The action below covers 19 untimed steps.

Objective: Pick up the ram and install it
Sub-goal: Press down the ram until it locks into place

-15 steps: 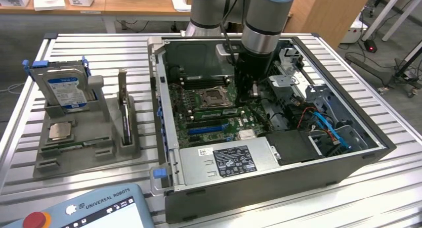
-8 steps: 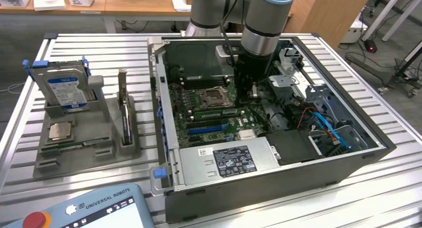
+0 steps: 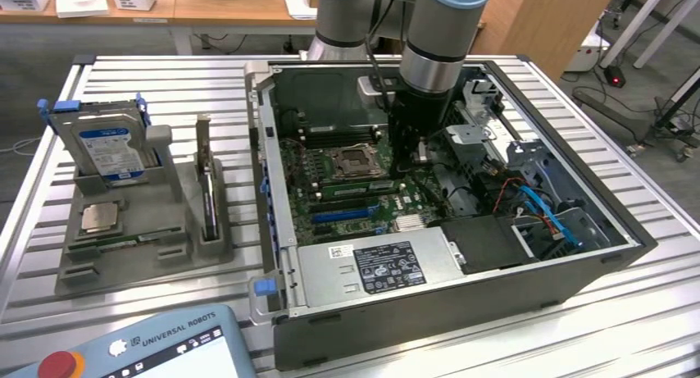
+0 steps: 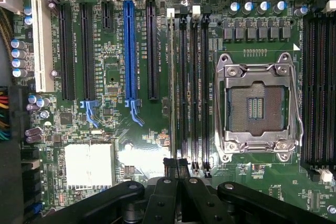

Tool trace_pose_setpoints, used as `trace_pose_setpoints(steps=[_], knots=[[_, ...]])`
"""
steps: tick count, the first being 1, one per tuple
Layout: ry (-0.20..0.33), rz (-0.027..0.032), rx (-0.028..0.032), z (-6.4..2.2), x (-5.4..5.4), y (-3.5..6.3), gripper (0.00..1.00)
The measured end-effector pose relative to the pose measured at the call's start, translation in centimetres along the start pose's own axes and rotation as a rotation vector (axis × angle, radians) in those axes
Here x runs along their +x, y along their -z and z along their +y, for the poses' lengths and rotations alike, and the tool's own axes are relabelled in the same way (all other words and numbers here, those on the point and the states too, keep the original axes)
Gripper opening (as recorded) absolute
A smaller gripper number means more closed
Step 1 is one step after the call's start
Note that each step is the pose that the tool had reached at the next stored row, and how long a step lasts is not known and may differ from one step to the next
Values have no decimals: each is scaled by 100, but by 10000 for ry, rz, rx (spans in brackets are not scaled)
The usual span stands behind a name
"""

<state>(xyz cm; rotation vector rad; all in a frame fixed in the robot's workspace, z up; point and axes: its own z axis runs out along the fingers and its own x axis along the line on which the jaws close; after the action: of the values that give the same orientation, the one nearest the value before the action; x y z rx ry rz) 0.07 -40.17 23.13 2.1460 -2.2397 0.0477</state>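
Note:
The ram (image 4: 172, 93) is a thin green stick standing on edge in the first of the black memory slots beside the empty processor socket (image 4: 257, 108). It runs from the white clip at the far end up to my fingertips. My gripper (image 4: 177, 167) is shut, its two black fingers pressed together over the near end of the ram. I cannot tell whether they touch it. In the exterior view the gripper (image 3: 419, 155) reaches down inside the open computer case (image 3: 612, 239), at the end of the ram (image 3: 352, 184) on the motherboard.
A grey holder tray (image 3: 82, 271) at the exterior view's left carries a hard drive (image 3: 110, 144), a silver processor chip (image 3: 101, 218) and an upright dark expansion card (image 3: 206, 189). A power supply (image 3: 378, 267) fills the case's near corner. A teach pendant (image 3: 131, 349) lies in front.

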Motion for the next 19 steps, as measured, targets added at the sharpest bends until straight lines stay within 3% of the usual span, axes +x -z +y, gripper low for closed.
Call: trace_pose_setpoints(steps=[19], knots=[[0,2,-1,0,-18,-41,10]])
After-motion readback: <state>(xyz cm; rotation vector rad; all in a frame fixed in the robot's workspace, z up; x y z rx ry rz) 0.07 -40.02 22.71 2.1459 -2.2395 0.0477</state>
